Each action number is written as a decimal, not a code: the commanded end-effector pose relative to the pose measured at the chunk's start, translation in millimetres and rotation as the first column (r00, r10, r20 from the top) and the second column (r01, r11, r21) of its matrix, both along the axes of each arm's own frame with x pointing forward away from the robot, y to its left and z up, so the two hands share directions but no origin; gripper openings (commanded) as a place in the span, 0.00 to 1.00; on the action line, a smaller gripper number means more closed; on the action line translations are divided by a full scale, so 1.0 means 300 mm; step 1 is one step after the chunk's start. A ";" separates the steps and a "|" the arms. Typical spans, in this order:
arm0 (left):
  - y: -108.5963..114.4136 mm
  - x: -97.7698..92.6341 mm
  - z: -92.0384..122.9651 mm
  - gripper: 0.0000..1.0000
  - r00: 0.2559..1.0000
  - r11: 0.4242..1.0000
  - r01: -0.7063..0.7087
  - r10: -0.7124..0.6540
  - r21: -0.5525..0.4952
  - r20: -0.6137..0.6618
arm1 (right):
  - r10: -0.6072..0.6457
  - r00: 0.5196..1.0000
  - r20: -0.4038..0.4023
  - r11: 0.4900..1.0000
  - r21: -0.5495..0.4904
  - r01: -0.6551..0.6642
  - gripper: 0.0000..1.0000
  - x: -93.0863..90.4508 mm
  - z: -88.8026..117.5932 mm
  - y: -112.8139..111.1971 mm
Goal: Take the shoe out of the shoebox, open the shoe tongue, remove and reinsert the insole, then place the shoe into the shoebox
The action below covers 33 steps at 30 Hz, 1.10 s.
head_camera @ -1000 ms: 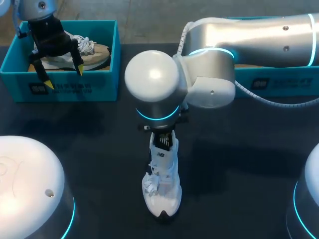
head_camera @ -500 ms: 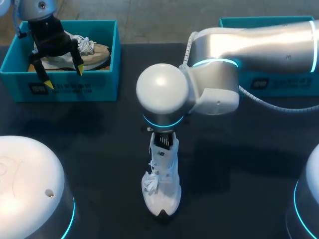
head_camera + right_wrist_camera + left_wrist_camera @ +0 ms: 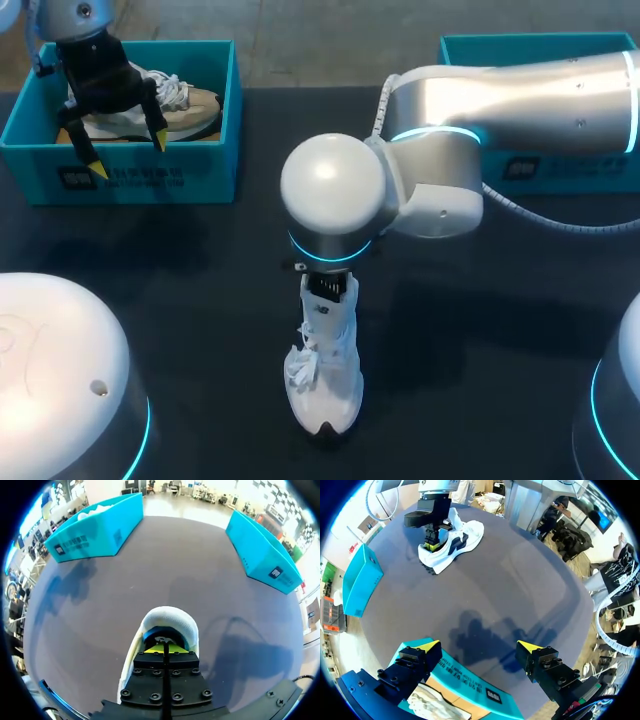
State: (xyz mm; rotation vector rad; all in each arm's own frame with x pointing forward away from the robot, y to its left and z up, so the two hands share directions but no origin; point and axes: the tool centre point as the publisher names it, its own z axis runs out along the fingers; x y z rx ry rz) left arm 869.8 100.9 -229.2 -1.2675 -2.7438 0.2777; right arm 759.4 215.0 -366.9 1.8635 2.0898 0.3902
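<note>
A white shoe stands upright on the black table's middle, toe toward the front edge; it is also seen as the shoe and the shoe. My right gripper comes down from above with its tips in the shoe's opening behind the laces. In the right wrist view my right gripper has its yellow tips pressed together, shut; whether they pinch anything I cannot see. My left gripper hangs open over the left shoebox, holding nothing. In its own view my left gripper is above that box's front rim.
Inside the left shoebox lies a second shoe, beige and white. A second teal shoebox stands at the back right, partly behind my right arm. The right shoebox and left shoebox flank the bare far table.
My right arm's wrist and elbow have shifted to the right and slightly toward the front, uncovering the right shoebox's rim. The shoe has stayed in place. The left arm has not moved.
</note>
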 end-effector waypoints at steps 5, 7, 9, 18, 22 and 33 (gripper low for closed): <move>0.001 0.000 0.001 1.00 1.000 1.000 0.000 0.000 0.003 0.001 | -0.117 0.979 0.169 0.993 0.046 0.110 0.00 0.018 -0.008 0.042; 0.001 0.000 0.001 1.00 1.000 1.000 0.000 0.000 0.003 0.001 | -0.113 0.979 0.168 0.993 0.055 0.105 0.00 0.033 -0.031 0.040; 0.001 0.000 0.001 1.00 1.000 1.000 0.000 0.000 0.003 0.001 | -0.110 0.980 0.163 0.993 0.063 0.101 0.00 0.044 -0.059 0.037; 0.001 0.000 0.001 1.00 1.000 1.000 0.000 0.000 0.003 0.001 | -0.135 0.984 0.113 0.982 0.146 0.118 0.00 0.043 -0.192 -0.002; 0.001 0.000 0.001 1.00 1.000 1.000 0.000 0.000 0.003 0.001 | -0.159 0.984 0.085 0.976 0.165 0.144 0.00 0.018 -0.226 -0.018; 0.001 0.000 0.001 1.00 1.000 1.000 0.000 0.000 0.003 0.001 | -0.180 0.981 -0.071 0.974 0.130 0.188 0.00 -0.114 -0.239 0.003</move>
